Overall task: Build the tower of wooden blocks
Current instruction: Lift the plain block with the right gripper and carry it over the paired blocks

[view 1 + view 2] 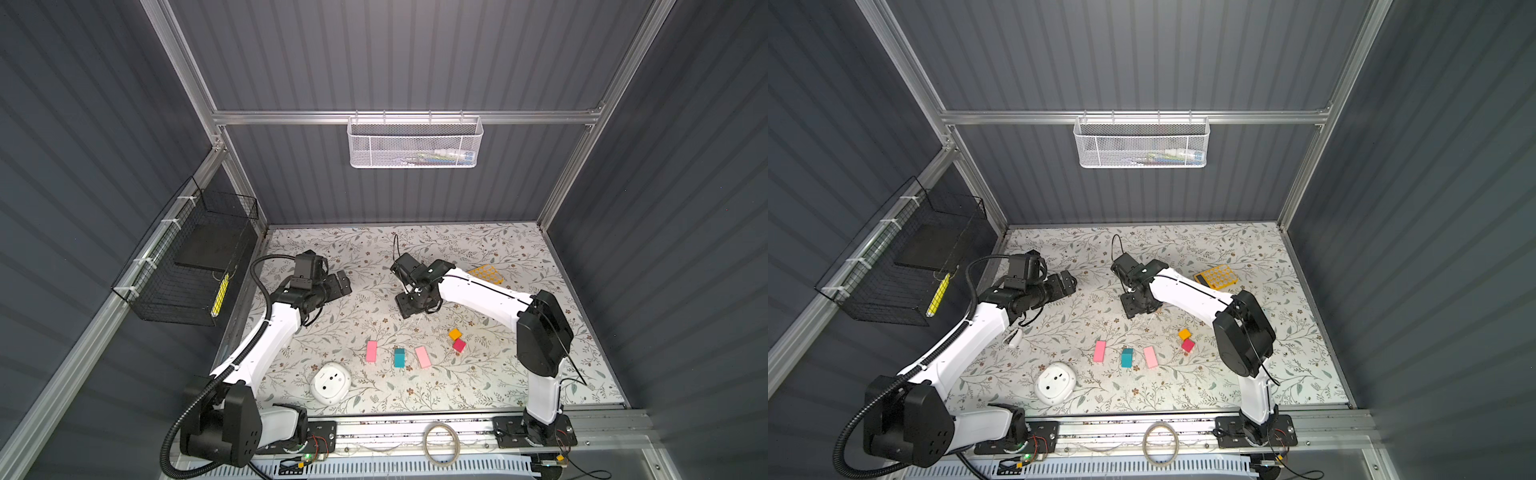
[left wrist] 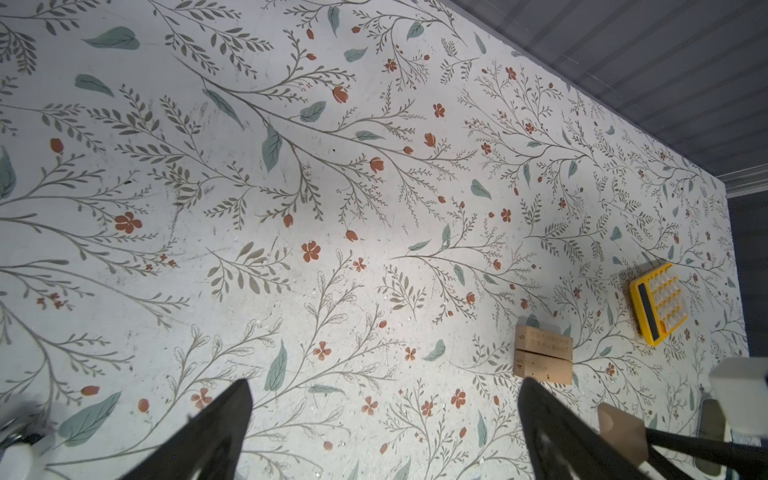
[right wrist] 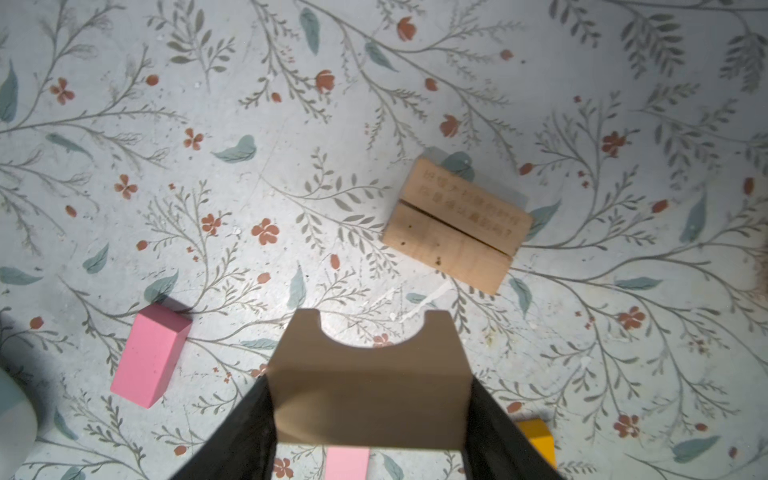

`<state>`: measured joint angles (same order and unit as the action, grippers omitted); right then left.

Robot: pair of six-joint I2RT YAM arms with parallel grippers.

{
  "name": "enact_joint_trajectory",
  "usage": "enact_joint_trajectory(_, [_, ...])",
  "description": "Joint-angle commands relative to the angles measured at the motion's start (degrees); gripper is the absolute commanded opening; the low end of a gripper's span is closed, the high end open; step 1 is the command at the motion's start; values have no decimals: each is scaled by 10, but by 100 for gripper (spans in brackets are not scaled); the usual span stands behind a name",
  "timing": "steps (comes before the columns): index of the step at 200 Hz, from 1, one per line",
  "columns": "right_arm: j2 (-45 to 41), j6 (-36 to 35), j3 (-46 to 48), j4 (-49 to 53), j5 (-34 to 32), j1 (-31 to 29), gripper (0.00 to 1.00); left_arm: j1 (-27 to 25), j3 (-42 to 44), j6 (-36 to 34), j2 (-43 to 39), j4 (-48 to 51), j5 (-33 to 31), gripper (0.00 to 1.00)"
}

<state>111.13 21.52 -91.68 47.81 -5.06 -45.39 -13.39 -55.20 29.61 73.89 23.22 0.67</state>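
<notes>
**A:** Which step is in hand?

**B:** The base is being laid. A notched block is gripped in the right claw, just short of two bars. These lie touching, side by side, near the middle of the worktop.

**A:** And the left claw?

**B:** The left claw is spread wide and empty, towards the left edge.

**A:** What is called for next?

**B:** Probably the notched block is to be carried over the bars, squared to them and lowered flat before release. Nothing is stacked yet. Two slabs, a teal block, an orange cube and a red cube lie loose nearer the front edge.
</notes>
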Motion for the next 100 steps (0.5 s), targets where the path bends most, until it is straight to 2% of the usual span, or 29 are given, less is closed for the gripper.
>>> enact_joint_trajectory(1, [-14,31,9,3,-15,21,43,4,-3,-13,-8,16,4,100])
enact_joint_trajectory(100, [1,114,12,-27,-28,43,41,4,-2,-21,-11,22,-2,100])
